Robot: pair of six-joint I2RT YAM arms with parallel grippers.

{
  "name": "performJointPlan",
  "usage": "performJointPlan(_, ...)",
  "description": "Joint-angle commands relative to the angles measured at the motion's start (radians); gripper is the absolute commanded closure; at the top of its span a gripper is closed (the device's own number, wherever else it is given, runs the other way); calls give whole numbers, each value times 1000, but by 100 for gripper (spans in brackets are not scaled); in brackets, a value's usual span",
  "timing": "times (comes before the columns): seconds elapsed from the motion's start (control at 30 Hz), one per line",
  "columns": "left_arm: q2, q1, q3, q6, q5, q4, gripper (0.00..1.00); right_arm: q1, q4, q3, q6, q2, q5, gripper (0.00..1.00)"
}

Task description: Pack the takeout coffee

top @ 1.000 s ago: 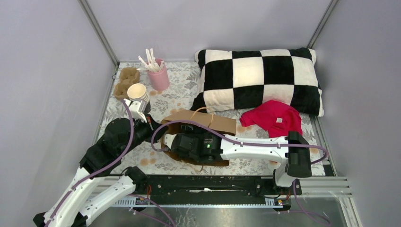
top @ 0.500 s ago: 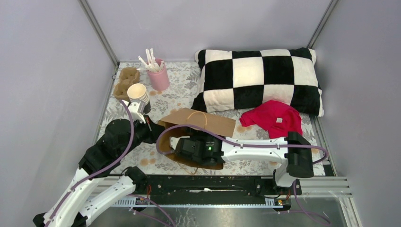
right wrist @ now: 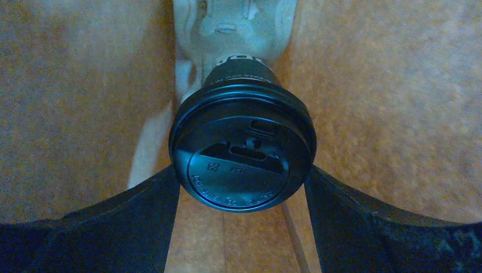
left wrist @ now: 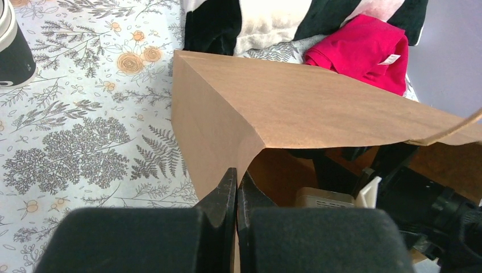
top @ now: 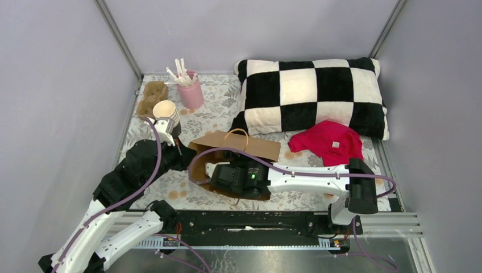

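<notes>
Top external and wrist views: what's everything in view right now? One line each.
paper bag: one, brown, mid-table
takeout coffee: one, black with lid, inside the paper bag
pillow: one, black-and-white check, far right
cloth: one, red, at the pillow's front
cup stack: one stack, black, pale inside, far left
cup carrier: one, brown, far-left corner
pink cup: one, holding white sticks, beside the cup carrier
tablecloth: one, floral, under everything
left gripper: shut on the paper bag's edge
right gripper: closed around the takeout coffee

Overhead view, wrist views close — bag shared
</notes>
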Motion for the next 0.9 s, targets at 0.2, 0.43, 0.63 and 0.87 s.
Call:
performJointPlan(0.2,35,3,48,21,0,18,100,6,-5,78,-35,-72,-70,32)
performJointPlan(0.43,32,3,44,23,-9,18,100,2,-110,97,10,-51,2,32)
performJointPlan(0.63,40,3,47,24,0,21,100,-2,-97,76,37,-47,-1,32)
performJointPlan(0.87,47,3,39,5,31,34,100,-7,108,131,-41,2,-69,31)
